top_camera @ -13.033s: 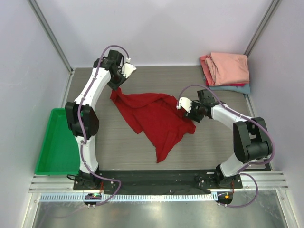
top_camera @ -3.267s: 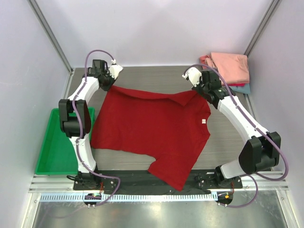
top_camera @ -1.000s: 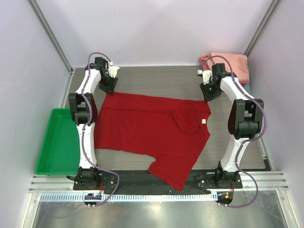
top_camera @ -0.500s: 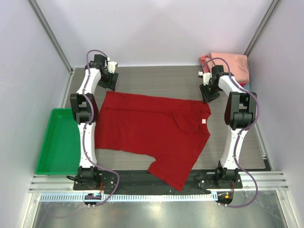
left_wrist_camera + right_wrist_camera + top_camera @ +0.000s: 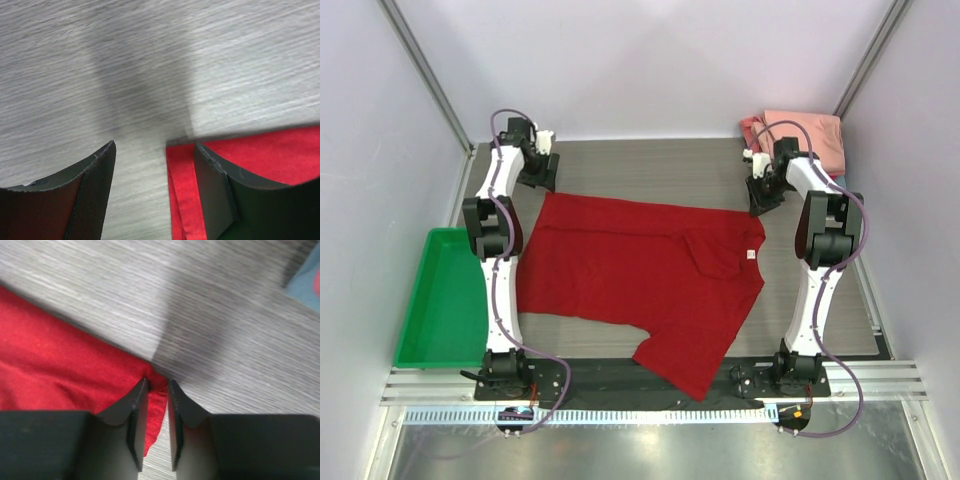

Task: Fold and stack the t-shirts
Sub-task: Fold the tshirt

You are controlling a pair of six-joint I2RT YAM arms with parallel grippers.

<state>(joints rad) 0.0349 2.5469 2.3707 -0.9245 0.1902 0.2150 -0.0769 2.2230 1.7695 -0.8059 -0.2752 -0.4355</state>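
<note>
Bright even light, soft shadows, top view sharp, wrist views slightly blurred

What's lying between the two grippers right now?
The red shirt's far edge. In the top view, the left gripper and right gripper are at the red shirt's far corners, and its far edge runs between them.
</note>
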